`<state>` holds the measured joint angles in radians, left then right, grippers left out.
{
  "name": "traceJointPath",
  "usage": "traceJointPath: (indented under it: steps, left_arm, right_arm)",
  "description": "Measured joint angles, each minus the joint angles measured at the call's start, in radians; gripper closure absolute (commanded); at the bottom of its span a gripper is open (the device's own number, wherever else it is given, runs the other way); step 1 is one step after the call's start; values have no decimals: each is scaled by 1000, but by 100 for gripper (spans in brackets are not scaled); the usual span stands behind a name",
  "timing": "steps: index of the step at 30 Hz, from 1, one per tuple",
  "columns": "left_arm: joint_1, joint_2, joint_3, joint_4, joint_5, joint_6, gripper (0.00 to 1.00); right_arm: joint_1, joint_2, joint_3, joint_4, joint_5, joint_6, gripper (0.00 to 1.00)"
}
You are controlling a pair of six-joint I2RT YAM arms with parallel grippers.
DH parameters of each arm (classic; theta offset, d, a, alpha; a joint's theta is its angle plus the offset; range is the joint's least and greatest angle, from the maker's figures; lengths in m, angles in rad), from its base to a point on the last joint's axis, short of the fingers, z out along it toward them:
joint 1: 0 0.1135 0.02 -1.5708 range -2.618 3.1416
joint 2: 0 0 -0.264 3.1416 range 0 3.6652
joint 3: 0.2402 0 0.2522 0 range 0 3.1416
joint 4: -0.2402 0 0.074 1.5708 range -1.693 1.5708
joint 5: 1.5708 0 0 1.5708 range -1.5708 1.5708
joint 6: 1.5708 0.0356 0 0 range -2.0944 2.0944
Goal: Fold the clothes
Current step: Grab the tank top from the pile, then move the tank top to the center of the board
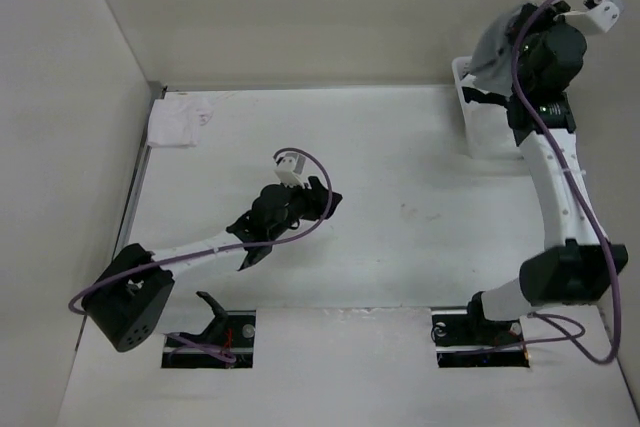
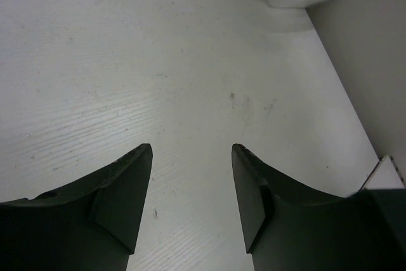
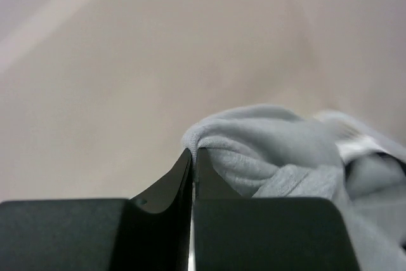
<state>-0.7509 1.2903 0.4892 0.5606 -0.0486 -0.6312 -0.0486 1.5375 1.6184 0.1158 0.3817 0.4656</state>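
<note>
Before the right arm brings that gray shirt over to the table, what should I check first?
1. Right pincer shut on gray T-shirt: ok, a fabric fold is pinched at the tips.
2. Grip deep enough to hold: cannot tell, only a thin edge shows.
3. Left pincer open and empty: ok.
4. Table bare under the left pincer: ok.
5. Shirt free of the white basket: cannot tell, hidden from view.
6. Small white cloth out of the way: ok, far left corner.
</note>
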Motion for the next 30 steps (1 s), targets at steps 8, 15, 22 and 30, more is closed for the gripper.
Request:
traceJointPath:
  steps: [8,15,22,30]
  left_arm:
    - [95,-270,0,-112,-50,-40,47]
    - [289,-494,-18,-290,-87,-91,46]
    - [353,-465,-57,-426,-109,-126,58]
    - [303,-304,-80,-509,-116,-151,59]
  right_arm:
    - [331,-396,-228,86,-178,10,89]
    - [644,-462,-826,144,-314,84,39]
    - [724,-559,-1116,-78,-328,140,85]
    - [785,-479,-1103,-57,-284,178,64]
